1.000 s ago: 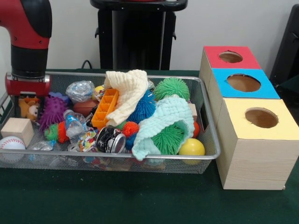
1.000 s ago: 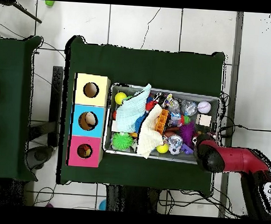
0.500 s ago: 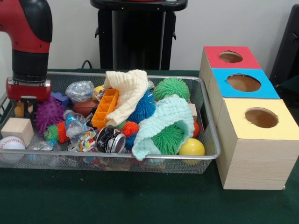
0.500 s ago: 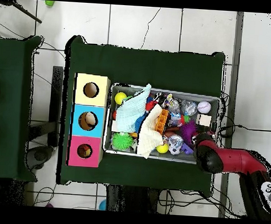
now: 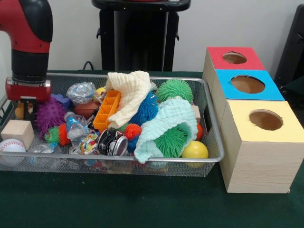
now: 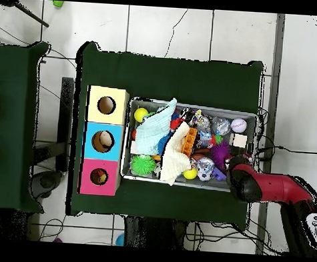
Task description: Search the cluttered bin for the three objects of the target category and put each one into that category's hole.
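Note:
My gripper [image 5: 24, 113] hangs under the red wrist cuff [image 5: 27, 89] at the left end of the wire bin [image 5: 118, 159]. It is down over a small tan plush toy [image 5: 18, 111], of which only a sliver shows. A purple spiky ball [image 5: 50, 114] sits just right of it and a wooden cube [image 5: 17, 132] just in front. In the overhead view the arm's head [image 6: 246, 182] covers the gripper at the bin's [image 6: 188, 185] lower right corner. Three boxes with holes stand beside the bin: red [image 5: 234, 58], blue [image 5: 247, 84], yellow [image 5: 265, 119].
The bin is heaped with a cream cloth [image 5: 130, 92], a mint cloth [image 5: 166, 123], green spiky balls [image 5: 175, 89], an orange tray [image 5: 106, 110], a yellow ball [image 5: 194, 150], a baseball [image 5: 11, 146] and a crushed bottle [image 5: 74, 126]. Balls show inside the blue [image 6: 104, 141] and red [image 6: 99, 177] holes.
The gripper was already down over the plush toy a second ago, when more of it showed. In the last half second the wrist rose very slightly.

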